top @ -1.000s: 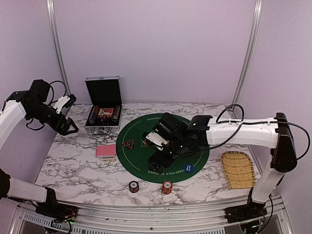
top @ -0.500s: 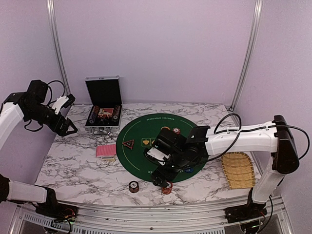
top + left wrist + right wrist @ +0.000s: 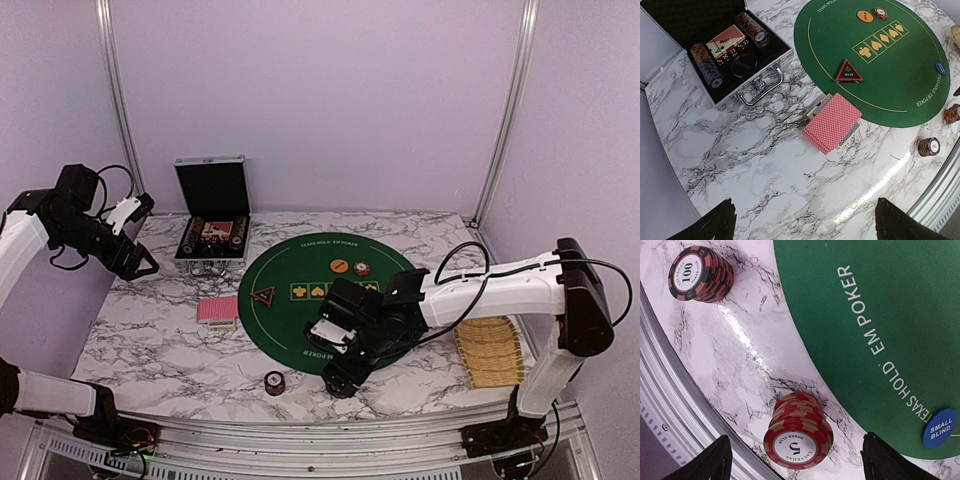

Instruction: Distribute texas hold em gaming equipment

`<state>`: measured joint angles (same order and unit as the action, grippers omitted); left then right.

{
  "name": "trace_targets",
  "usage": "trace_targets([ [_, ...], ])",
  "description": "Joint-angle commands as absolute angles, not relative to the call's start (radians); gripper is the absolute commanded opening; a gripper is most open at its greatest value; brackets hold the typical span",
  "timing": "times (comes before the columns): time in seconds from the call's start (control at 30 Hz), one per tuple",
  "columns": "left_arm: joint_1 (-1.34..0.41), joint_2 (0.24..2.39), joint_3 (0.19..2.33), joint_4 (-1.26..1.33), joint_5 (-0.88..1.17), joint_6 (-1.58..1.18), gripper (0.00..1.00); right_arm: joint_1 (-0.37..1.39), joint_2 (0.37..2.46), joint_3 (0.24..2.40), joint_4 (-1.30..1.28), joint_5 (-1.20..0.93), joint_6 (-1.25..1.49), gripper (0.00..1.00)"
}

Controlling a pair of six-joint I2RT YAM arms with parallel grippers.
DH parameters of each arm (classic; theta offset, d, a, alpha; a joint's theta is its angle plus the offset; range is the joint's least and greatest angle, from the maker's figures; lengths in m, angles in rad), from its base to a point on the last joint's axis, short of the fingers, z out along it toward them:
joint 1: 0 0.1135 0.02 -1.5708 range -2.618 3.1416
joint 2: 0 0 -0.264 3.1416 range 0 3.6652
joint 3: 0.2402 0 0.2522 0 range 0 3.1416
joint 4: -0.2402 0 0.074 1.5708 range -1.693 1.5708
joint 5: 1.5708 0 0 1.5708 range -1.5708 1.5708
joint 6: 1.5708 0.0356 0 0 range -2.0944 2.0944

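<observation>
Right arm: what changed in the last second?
The right gripper swung from the middle of the green mat to its near edge and now hangs open over the red 5 stack. Nothing was gripped or released. The left gripper, cards, 100 stack and case stayed put.

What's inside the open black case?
Two rows of chips lie on their sides with a red-backed deck between them. Anything under them in the case is hidden.
</observation>
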<state>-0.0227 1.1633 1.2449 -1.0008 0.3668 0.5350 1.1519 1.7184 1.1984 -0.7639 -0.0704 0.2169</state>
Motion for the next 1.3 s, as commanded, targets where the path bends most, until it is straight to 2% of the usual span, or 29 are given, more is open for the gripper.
trace_targets([
  [0.0, -0.024, 1.161, 1.241, -1.031, 0.390, 0.547, 0.99, 1.158, 1.726, 1.196, -0.750, -0.084, 0.221, 0.87],
  [0.33, -0.024, 1.162, 1.241, -1.031, 0.393, 0.548, 0.99, 1.158, 1.757, 1.192, -0.735, -0.077, 0.216, 0.80],
  [1.13, -0.023, 1.161, 1.244, -1.031, 0.379, 0.560, 0.99, 1.156, 1.790, 1.201, -0.719, -0.080, 0.207, 0.55],
  [1.27, -0.023, 1.160, 1.243, -1.031, 0.378, 0.560, 0.99, 1.157, 1.790, 1.200, -0.719, -0.087, 0.207, 0.53],
])
